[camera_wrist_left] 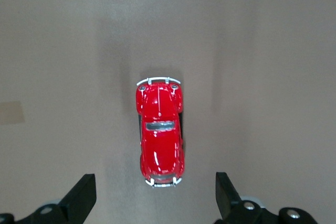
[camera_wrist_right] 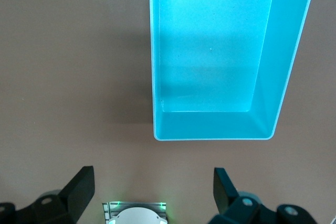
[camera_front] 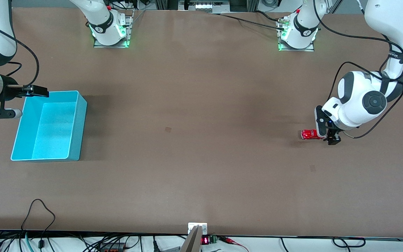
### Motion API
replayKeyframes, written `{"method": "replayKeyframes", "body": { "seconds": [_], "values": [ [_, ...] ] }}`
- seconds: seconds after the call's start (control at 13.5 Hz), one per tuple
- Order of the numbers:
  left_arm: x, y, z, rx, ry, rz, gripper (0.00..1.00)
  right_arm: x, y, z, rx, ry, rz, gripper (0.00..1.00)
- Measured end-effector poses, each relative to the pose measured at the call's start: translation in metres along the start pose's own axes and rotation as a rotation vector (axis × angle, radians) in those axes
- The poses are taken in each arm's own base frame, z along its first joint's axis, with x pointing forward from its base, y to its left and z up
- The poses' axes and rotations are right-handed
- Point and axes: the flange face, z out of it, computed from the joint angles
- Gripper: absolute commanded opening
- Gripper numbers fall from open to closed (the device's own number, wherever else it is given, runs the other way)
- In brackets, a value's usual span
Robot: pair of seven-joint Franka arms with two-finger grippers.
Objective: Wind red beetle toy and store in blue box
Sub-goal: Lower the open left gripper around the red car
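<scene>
Currently, the red beetle toy (camera_front: 309,134) rests on the table (camera_front: 194,147) toward the left arm's end, just beside the left gripper (camera_front: 329,134), whose fingers (camera_wrist_left: 81,198) stand apart, holding nothing. The blue box (camera_front: 77,131) sits toward the right arm's end. The right gripper (camera_wrist_right: 152,195) waits above the table beside the box, fingers spread.
</scene>
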Motion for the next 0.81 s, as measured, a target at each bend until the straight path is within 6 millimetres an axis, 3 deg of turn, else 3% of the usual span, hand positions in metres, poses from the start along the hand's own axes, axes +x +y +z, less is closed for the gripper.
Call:
{"method": "replayKeyframes", "body": {
  "seconds": [0.3, 0.52, 0.81],
  "values": [
    [0.004, 0.005, 0.031, 0.018, 0.012, 0.005, 1.00, -0.002, 0.000, 0.002, 0.003, -0.023, 0.000, 1.00],
    [-0.003, 0.006, 0.048, 0.019, 0.018, -0.009, 0.95, -0.003, 0.000, 0.002, 0.003, -0.024, 0.000, 1.00],
    [-0.007, 0.006, 0.051, 0.016, 0.019, -0.016, 0.89, -0.003, 0.000, 0.002, 0.003, -0.024, 0.000, 1.00]
  ]
}}
